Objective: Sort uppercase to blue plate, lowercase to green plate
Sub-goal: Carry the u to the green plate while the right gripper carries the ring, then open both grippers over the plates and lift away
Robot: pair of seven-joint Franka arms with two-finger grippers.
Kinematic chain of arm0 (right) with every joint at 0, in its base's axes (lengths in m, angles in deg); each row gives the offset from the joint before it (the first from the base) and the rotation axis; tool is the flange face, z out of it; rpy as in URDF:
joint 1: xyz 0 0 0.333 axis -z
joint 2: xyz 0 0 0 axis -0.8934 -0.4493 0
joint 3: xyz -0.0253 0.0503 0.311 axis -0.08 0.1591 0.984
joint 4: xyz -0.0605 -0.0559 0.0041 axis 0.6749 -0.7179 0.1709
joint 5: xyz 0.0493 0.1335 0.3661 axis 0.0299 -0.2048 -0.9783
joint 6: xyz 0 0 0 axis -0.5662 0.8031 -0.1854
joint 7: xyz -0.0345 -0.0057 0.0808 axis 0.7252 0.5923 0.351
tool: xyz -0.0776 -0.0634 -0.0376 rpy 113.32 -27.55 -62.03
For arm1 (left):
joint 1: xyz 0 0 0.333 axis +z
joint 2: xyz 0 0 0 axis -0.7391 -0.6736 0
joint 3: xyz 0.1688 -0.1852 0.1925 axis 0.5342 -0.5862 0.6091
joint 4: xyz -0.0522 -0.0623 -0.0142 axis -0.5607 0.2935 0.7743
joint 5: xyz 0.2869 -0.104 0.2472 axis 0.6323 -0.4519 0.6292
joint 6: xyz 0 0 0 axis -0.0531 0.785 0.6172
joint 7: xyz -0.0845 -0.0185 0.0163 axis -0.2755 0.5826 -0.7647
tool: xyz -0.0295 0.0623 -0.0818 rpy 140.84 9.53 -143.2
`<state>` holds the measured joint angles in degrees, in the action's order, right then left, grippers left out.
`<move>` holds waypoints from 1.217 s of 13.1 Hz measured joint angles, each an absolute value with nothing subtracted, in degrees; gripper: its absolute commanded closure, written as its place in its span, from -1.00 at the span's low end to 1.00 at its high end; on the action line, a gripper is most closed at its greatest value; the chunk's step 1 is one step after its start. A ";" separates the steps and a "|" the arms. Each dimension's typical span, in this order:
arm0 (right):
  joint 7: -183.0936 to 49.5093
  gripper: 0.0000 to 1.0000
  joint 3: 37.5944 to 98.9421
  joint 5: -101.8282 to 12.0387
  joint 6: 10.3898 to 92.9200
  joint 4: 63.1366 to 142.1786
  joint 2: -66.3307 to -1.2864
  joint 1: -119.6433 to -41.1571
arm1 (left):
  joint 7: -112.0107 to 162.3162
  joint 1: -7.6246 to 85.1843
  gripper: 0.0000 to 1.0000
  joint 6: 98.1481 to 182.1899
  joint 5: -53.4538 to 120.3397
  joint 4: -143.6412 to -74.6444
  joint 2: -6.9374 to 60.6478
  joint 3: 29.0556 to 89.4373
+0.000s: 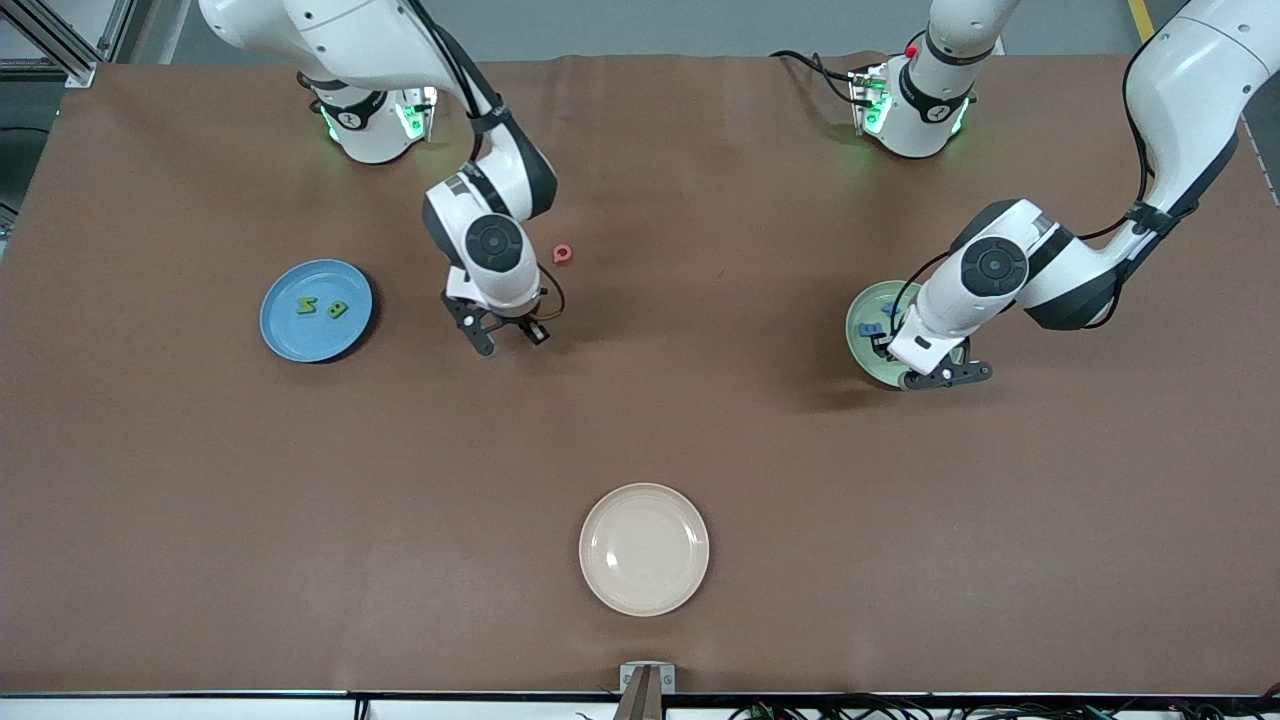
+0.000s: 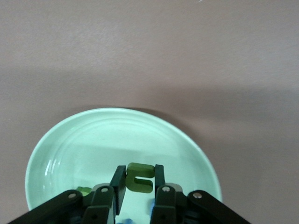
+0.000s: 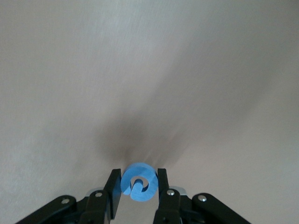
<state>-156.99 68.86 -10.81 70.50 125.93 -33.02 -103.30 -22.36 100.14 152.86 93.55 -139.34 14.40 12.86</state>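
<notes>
My right gripper (image 3: 139,181) is shut on the blue round uppercase letter (image 3: 142,172), just above bare table between the blue plate (image 1: 290,335) and the red round letter (image 1: 562,254). The blue plate holds a green zigzag letter (image 1: 306,305) and a green B (image 1: 337,310). My left gripper (image 2: 140,173) is shut on the green arch-shaped lowercase letter (image 2: 140,185) over the green plate (image 2: 93,144). In that plate lie another green letter (image 2: 84,190) and blue letters (image 1: 872,328), partly hidden by the fingers.
A cream plate (image 1: 644,549) sits near the table's front edge, nearer the front camera than everything else. The right gripper (image 1: 512,340) and left gripper (image 1: 945,376) are far apart. Brown cloth covers the table.
</notes>
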 measured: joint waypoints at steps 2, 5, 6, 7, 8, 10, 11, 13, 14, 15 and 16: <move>-150.91 0.99 68.72 -10.60 67.23 127.28 -29.41 -100.04 | -22.35 100.20 0.69 154.51 95.11 -140.31 14.11 14.28; -139.47 0.99 68.55 -10.21 66.63 132.89 -23.28 -93.80 | -22.35 100.21 0.50 155.70 96.28 -140.99 13.54 15.28; -135.93 0.99 68.52 -10.17 66.62 134.94 -21.25 -91.79 | -22.35 100.21 0.34 155.79 96.32 -141.00 13.43 15.35; -132.79 0.99 68.49 -9.99 66.62 136.88 -19.40 -90.04 | -22.35 100.21 -0.06 155.84 96.33 -141.01 13.42 15.37; -130.74 0.99 68.47 -9.38 66.62 138.32 -18.08 -88.74 | -22.35 100.21 -0.41 155.86 96.33 -141.01 13.42 15.38; -128.51 0.99 68.48 -6.83 66.62 140.35 -16.46 -86.55 | -22.31 100.21 -0.96 155.89 96.34 -141.01 13.42 15.38; -127.51 0.99 68.50 -5.69 66.67 141.03 -16.06 -85.52 | -22.21 100.21 -0.98 155.89 96.36 -141.00 13.42 15.38; -123.45 0.99 68.50 -4.84 66.80 142.08 -15.70 -82.69 | -22.11 100.21 -0.99 155.98 96.37 -140.82 13.42 15.37; -120.38 0.99 68.51 -4.68 67.02 142.56 -15.50 -80.69 | -22.11 100.20 -0.99 156.06 96.37 -140.49 13.42 15.33; -117.14 0.99 68.49 -4.61 67.25 143.10 -15.19 -78.45 | -22.11 100.20 -0.99 156.08 96.37 -140.08 13.42 15.24; -113.99 0.99 68.47 -4.60 67.70 143.69 -14.85 -76.24 | -22.11 100.21 -0.99 156.10 96.37 -139.62 13.42 15.07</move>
